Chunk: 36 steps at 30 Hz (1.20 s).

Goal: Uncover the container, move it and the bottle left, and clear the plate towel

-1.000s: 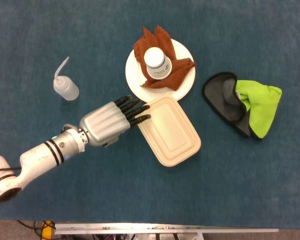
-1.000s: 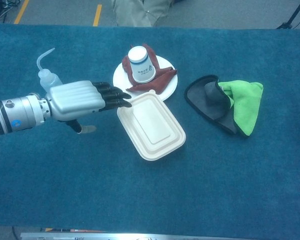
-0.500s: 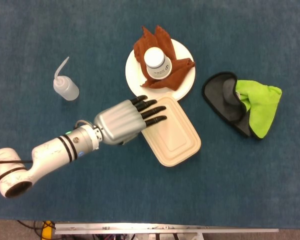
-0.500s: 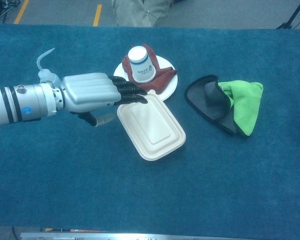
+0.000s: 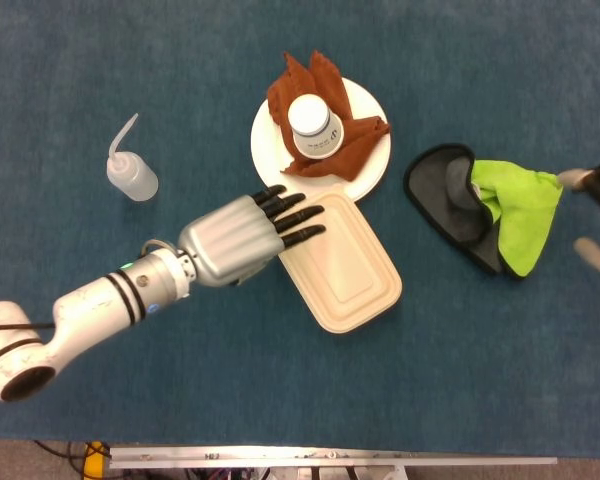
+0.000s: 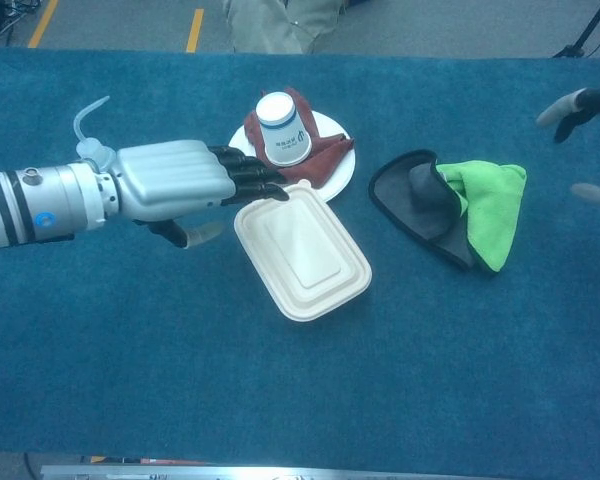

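Blue carpeted tabletop [image 6: 180,380], grey floor [image 6: 130,25] with yellow stripes [image 6: 195,28] beyond, metal rail [image 5: 330,460] at near edge

looks like a robot test lab or workshop floor rather than a home. staged on a table [image 6: 300,400] draped in dark teal felt-like cloth, with a metal rail [image 5: 330,460] along its near edge. beyond the far edge in the chest view, bare grey concrete floor [image 6: 450,25] marked with yellow painted lines [image 6: 195,28], as in an industrial hall. a black stand leg [image 6: 580,35] at the top right corner, and black cabling and a yellow strip [image 5: 95,458] under the table's near edge.
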### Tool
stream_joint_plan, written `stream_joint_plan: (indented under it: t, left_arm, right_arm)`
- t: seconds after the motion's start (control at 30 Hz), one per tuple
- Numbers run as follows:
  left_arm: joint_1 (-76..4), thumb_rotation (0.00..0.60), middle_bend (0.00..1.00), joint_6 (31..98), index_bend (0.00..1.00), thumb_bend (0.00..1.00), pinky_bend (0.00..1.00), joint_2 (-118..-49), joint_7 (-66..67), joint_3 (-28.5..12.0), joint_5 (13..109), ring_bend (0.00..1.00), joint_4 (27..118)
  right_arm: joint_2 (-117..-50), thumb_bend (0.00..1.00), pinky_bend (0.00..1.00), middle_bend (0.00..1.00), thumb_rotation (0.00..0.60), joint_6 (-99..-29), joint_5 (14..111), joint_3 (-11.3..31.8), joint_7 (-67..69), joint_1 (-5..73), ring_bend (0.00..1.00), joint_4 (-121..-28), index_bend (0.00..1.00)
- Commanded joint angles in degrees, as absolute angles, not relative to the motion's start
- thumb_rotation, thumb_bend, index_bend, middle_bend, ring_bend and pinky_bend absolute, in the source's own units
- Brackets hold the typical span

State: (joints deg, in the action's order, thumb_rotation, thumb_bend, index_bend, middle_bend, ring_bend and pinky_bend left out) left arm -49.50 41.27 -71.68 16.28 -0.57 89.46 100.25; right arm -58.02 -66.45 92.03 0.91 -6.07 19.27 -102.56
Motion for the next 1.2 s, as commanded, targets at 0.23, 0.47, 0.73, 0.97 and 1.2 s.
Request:
stream_joint_plan:
  t: [0.23, 0.47, 0.73, 0.97, 1.2]
  left_arm:
    - [-44.7, 0.600, 0.00, 46.9, 0.00, 0.57, 0.09, -65.6, 21.1, 1.8, 87.2, 0.00, 104.9]
    - [-41.7, 0.600, 0.00, 50.2, 0.00, 0.57, 0.09, -62.7, 22.0, 3.2, 87.1, 0.00, 107.0]
    - [-39.7, 0.600, 0.00, 52.3, 0.00, 0.57, 0.09, -61.0, 22.1, 3.9, 87.8, 0.00, 107.9]
    - [-38.2, 0.600, 0.00, 53.8, 0.00, 0.57, 0.09, -59.6, 22.1, 4.4, 88.5, 0.00, 108.8]
    - [-36.9, 0.600, 0.00, 54.9, 0.00, 0.57, 0.09, -58.6, 21.9, 4.5, 89.2, 0.00, 109.3]
  right_arm:
    - [-61.5, 0.23, 0.43, 0.44, 0.600, -53.1, 99.4, -1.8, -11.1, 28.5, 0.32, -105.9, 0.29]
    - [-64.7, 0.23, 0.43, 0.47, 0.600, -46.1, 97.9, -2.0, -15.9, 32.4, 0.33, -107.3, 0.29]
    - [-68.8, 0.23, 0.43, 0.48, 0.600, -40.4, 92.1, -2.1, -22.4, 34.6, 0.34, -105.0, 0.29]
    - [-73.8, 0.23, 0.43, 0.48, 0.600, -38.2, 86.1, -1.0, -29.2, 36.1, 0.34, -102.0, 0.29]
    - [-78.6, 0.23, 0.43, 0.47, 0.600, -37.3, 78.6, 0.2, -35.5, 38.4, 0.34, -100.4, 0.26]
